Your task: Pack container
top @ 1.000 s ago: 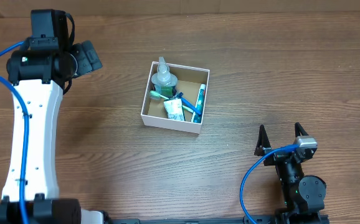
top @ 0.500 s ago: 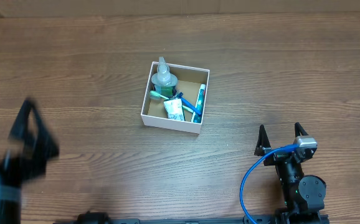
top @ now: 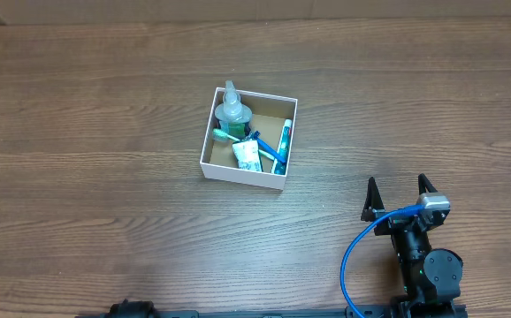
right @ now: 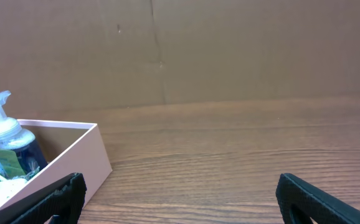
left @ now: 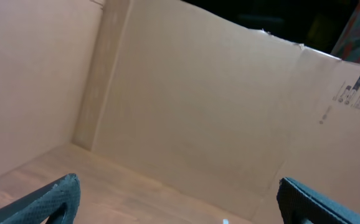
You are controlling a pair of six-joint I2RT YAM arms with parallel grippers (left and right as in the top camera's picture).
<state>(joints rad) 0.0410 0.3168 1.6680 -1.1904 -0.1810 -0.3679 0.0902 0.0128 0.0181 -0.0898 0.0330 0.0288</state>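
Cardboard container (top: 242,173), square and shallow, white outside and brown inside, sits on a wood-grain table (top: 105,194). Inside it are a clear pump bottle (top: 232,109) upright in the container's far-left corner, what looks like a green toothbrush (top: 225,133) just in front of the bottle, a white sachet (top: 247,156) near the container's front wall, and a blue-and-white tube (top: 284,140) along its right wall. No loose item shows on the table around the container, so packing looks complete or nearly so (a judgement from the overhead view only).

Right gripper (top: 397,187) sits well to the right of the container, on its near side. Its jaws are apart and empty, and they point past the container's right wall. Left gripper (left: 179,202) is outside the overhead view. Its wrist camera shows two dark fingers spread wide with nothing between them, facing a plain cardboard backdrop (left: 198,106), with the container out of sight.

Risks: the container looks light and thin-walled, so an arm brushing its rim could slide or tip it. The bottle stands above the rim and would likely topple first.

The bottle looks like smooth, hard plastic. The sachet and tube look soft and glossy, and the table looks matte.
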